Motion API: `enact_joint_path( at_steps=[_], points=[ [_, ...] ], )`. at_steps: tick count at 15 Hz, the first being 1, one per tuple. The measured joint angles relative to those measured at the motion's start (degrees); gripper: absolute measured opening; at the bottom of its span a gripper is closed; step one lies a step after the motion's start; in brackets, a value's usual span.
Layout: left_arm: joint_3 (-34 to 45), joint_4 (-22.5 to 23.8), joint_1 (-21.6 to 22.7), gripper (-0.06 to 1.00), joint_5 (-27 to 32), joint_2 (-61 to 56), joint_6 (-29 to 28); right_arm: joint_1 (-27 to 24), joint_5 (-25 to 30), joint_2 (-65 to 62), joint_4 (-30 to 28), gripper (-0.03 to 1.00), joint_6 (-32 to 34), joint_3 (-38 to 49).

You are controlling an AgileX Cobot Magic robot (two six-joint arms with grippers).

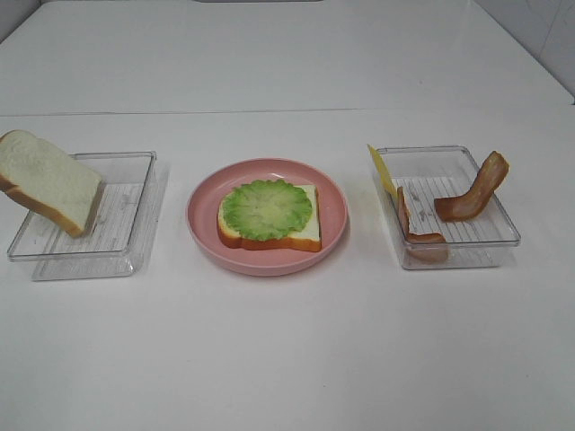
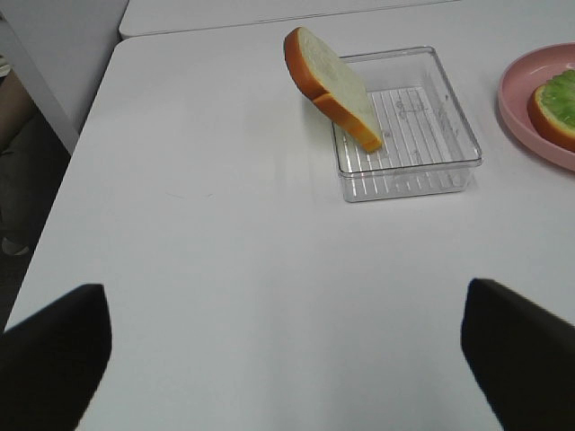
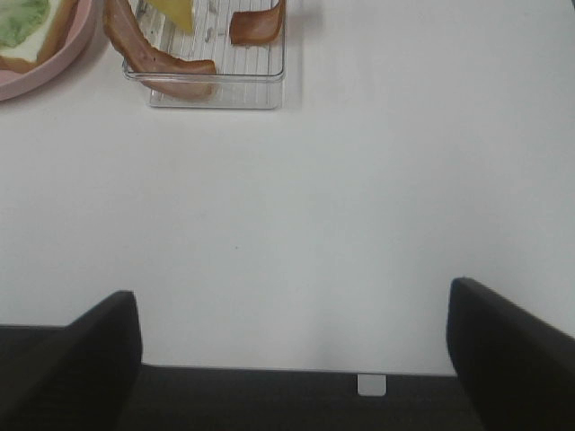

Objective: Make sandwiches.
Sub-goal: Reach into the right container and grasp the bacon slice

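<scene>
A white bread slice [image 1: 296, 229] with brown crust lies on the pink plate [image 1: 337, 215], a round green lettuce leaf [image 1: 267, 208] on top. A second bread slice [image 1: 47, 180] leans on the left clear tray [image 1: 126, 211]; it also shows in the left wrist view [image 2: 337, 85]. The right clear tray [image 1: 467, 224] holds two reddish-brown bacon strips [image 1: 472, 190] [image 1: 415, 223] and a yellow cheese slice [image 1: 381, 169] standing on edge. My left gripper [image 2: 287, 350] is open, back from the left tray. My right gripper [image 3: 292, 350] is open, back from the right tray [image 3: 216, 85].
The white table [image 1: 287, 359] runs wide in front of the plate and trays. Its left edge [image 2: 90, 117] shows in the left wrist view. A seam [image 1: 269, 111] crosses the table behind the trays.
</scene>
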Motion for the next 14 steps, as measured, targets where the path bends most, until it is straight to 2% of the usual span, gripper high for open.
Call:
enact_joint_path(
  at_steps=[6, 7, 8, 14],
  points=[
    [0.0, 0.0, 0.0, 0.98, 0.0, 0.0, 0.0, 0.0, 0.9, 34.1, 4.4, 0.89, -0.7, -17.4],
    [0.0, 0.0, 0.0, 0.98, 0.0, 0.0, 0.0, 0.0, 0.7, 47.0, 4.7, 0.89, -0.9, -24.1],
    [0.0, 0.0, 0.0, 0.98, 0.0, 0.0, 0.0, 0.0, 0.7, 52.8, 4.8, 0.89, -1.0, -27.3],
    [0.0, 0.0, 0.0, 0.98, 0.0, 0.0, 0.0, 0.0, -0.1, 76.5, 4.8, 0.89, -2.6, -46.8]
  ],
)
